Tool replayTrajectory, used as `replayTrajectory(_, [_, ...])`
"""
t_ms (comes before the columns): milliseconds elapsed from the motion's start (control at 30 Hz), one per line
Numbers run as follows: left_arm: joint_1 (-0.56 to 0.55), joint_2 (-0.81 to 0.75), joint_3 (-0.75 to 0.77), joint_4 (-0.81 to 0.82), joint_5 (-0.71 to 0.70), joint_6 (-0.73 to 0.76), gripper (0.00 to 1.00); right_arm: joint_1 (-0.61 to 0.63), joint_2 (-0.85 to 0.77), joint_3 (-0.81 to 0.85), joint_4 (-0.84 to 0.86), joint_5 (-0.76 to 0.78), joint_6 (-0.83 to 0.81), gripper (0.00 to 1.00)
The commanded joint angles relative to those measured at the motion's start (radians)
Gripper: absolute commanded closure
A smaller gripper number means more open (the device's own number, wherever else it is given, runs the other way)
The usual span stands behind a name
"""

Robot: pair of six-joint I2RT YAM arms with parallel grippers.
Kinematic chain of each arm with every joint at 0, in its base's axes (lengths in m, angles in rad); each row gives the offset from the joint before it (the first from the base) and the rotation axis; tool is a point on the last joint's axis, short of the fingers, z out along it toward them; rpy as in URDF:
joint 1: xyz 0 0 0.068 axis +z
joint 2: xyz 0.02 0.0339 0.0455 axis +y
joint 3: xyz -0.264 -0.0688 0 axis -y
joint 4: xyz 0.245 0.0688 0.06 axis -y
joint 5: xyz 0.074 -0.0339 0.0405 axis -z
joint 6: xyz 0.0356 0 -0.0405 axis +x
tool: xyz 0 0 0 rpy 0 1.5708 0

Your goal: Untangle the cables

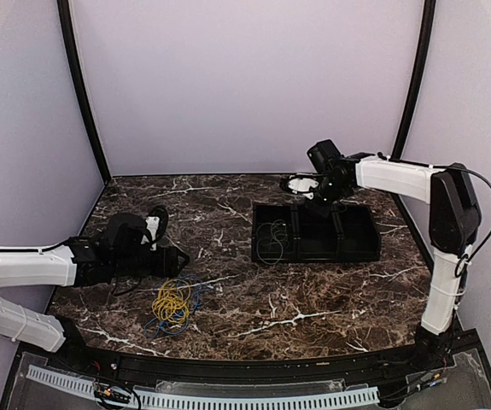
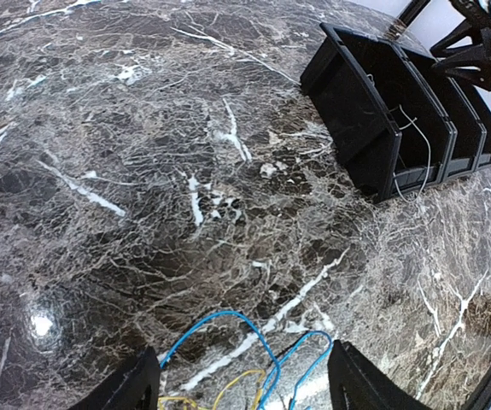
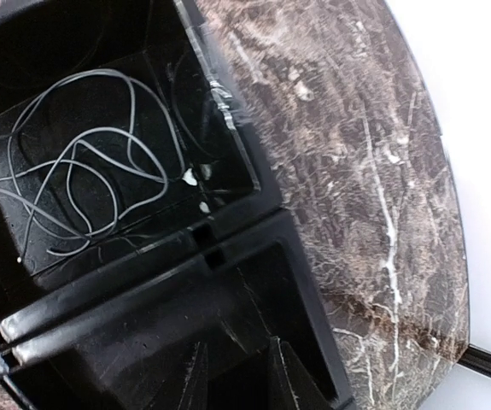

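Left tool [image 2: 245, 357] spread wide by yellow-blue cables [image 1: 173, 304] elongated roughly near-to-far; right tool [image 3: 241, 376] seemingly slightly parted above bin [image 3: 143, 286].

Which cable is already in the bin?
The grey cable, loose in the bin's left compartment. The yellow cable and blue cable lie tangled together on the table by the left claw.
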Motion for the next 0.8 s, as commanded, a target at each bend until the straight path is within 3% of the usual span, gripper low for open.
replayTrajectory(0, [0.018, -0.049, -0.026, -0.072, -0.062, -0.034, 0.29, 0.046, -0.11, 0.06, -0.092, -0.045, 0.026, 0.72])
replayTrajectory(133, [0.039, -0.045, -0.032, -0.088, -0.069, -0.072, 0.29, 0.143, -0.173, 0.055, -0.1, -0.2, 0.018, 0.7])
replayTrajectory(300, [0.047, -0.019, -0.016, -0.126, -0.052, -0.097, 0.29, 0.252, -0.113, 0.091, -0.123, -0.434, 0.017, 0.68])
replayTrajectory(533, [0.053, -0.068, -0.035, -0.157, -0.105, -0.153, 0.29, 0.399, 0.068, 0.114, -0.026, -0.572, 0.065, 0.53])
replayTrajectory(767, [0.057, -0.122, -0.066, -0.175, -0.12, -0.177, 0.27, 0.479, 0.237, 0.238, 0.006, -0.631, 0.122, 0.48])
